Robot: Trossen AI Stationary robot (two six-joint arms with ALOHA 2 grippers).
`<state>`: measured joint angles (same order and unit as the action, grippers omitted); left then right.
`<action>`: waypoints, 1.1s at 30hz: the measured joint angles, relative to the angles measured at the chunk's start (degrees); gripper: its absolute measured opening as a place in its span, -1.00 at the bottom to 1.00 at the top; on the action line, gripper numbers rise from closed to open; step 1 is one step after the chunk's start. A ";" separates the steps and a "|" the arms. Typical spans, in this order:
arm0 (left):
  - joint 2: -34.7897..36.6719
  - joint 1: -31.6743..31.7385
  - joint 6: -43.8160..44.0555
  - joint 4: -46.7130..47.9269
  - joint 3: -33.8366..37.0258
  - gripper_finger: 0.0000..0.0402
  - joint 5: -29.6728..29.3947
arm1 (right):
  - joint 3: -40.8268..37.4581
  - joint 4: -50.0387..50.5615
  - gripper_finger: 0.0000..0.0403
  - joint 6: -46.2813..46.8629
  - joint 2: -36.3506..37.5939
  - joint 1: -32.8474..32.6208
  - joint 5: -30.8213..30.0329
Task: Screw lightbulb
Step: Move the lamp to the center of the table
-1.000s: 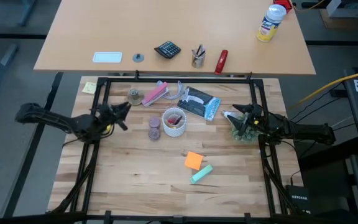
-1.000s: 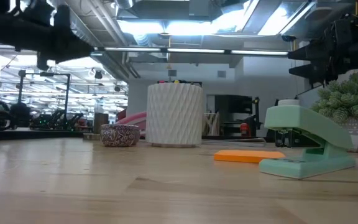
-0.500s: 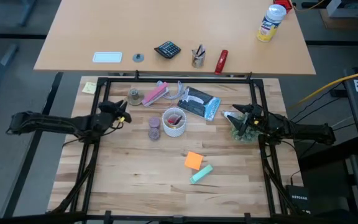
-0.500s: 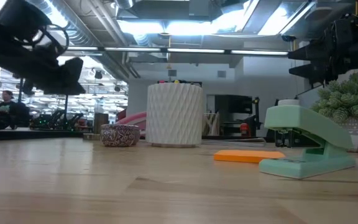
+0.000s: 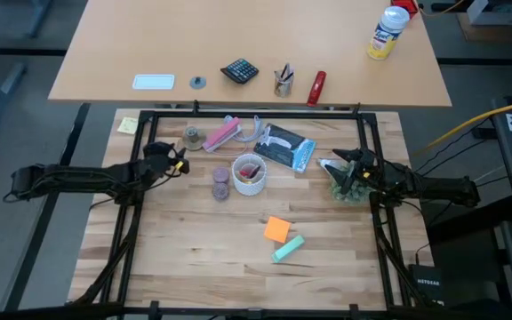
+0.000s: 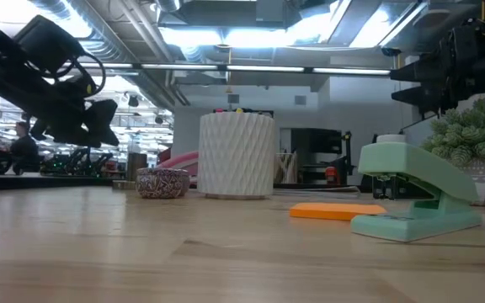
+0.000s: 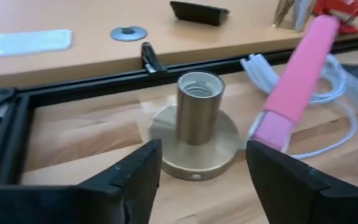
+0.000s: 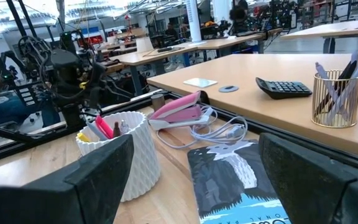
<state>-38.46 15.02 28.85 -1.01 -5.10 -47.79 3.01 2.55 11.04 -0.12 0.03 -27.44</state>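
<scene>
- Left arm is reaching in low from the left edge of the table. The left gripper point(image 5: 174, 160) is hanging above the wood in the low view point(image 6: 91, 118), not touching it.
- In the left wrist view its fingers are standing wide apart point(image 7: 202, 155) and gripping nothing.
- They are pointing at the brass lamp socket point(image 7: 199, 109), which is standing upright on its round base just ahead of the fingertips. The socket mouth is showing bare thread.
- Pink stapler point(image 7: 297, 81) is lying just beside the socket, with the looped white cord point(image 7: 334, 118) behind it.
- Right arm is stretching in from the right edge. The right gripper point(image 5: 338, 163) is hovering over the potted plant point(image 5: 349, 187), raised well clear of the table in the low view point(image 6: 428, 80).
- In the right wrist view its fingers are also spread wide point(image 8: 194, 149), with nothing between them.
- Lightbulb: I'm not finding it for certain. I'm seeing a small white shape point(image 5: 324, 164) right at the right gripper's tip in the high view, but can't tell whether that's the bulb.
- White ribbed cup point(image 5: 250, 175) is sitting mid-table between the two grippers, holding pink and yellow markers point(image 8: 104, 127).
- Gold wire holder point(image 8: 335, 99) is standing on the far desk with pens in it, next to the calculator point(image 8: 283, 88).
- Printed package point(image 8: 235, 180) is lying flat between the cup and the right gripper.
</scene>
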 joint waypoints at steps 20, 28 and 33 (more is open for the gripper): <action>-22.41 6.56 -5.09 -22.29 -0.02 0.17 6.78 | 0.00 0.00 0.74 -2.47 0.00 0.00 0.00; -32.28 6.91 -10.37 -32.53 -0.03 0.17 6.75 | 0.00 0.00 0.74 -2.47 0.00 0.00 0.00; -38.02 9.17 -12.62 -38.47 -0.09 0.17 6.75 | 0.00 0.00 0.74 -2.53 0.00 0.00 0.00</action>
<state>-76.48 24.19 16.24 -39.48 -5.20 -41.04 3.01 2.55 8.51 -0.12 0.03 -27.44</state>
